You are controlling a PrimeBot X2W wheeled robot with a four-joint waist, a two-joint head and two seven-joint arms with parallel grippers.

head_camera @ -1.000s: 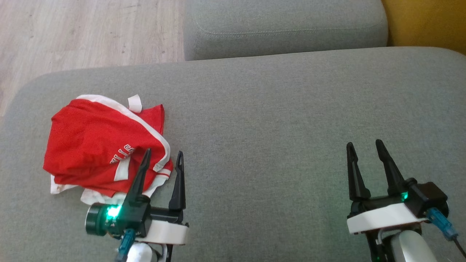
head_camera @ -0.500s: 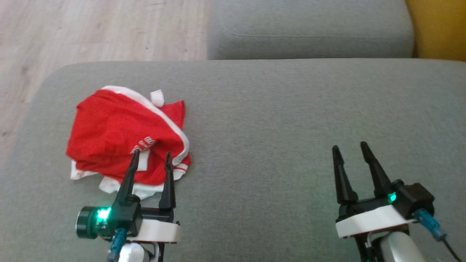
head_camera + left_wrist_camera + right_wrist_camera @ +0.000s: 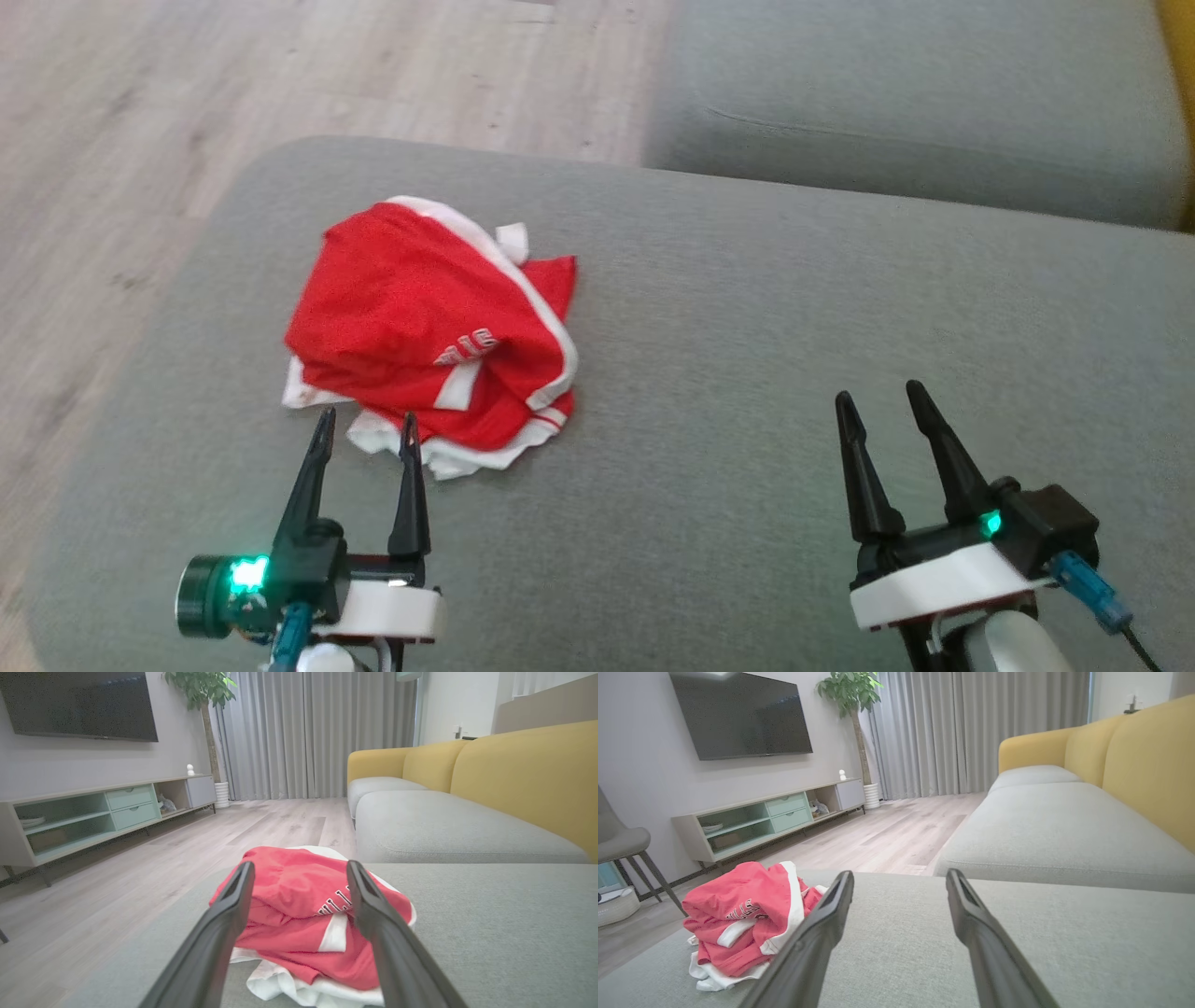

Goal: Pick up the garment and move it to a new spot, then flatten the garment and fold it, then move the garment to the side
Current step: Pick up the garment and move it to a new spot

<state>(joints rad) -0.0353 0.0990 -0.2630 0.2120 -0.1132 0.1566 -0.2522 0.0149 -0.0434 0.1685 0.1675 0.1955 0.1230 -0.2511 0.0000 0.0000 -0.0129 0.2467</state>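
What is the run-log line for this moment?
garment: crumpled on cushion, not picked up | left gripper: jaws open, facing garment | right gripper: jaws open, aside

— Head camera?
— Looks steeply down on the grey cushion from behind the left claw and right claw.
— Wrist ones?
— Low over the cushion, looking along each claw's fingers. Both share the red shirt: just ahead of the left claw, off left of the right claw.
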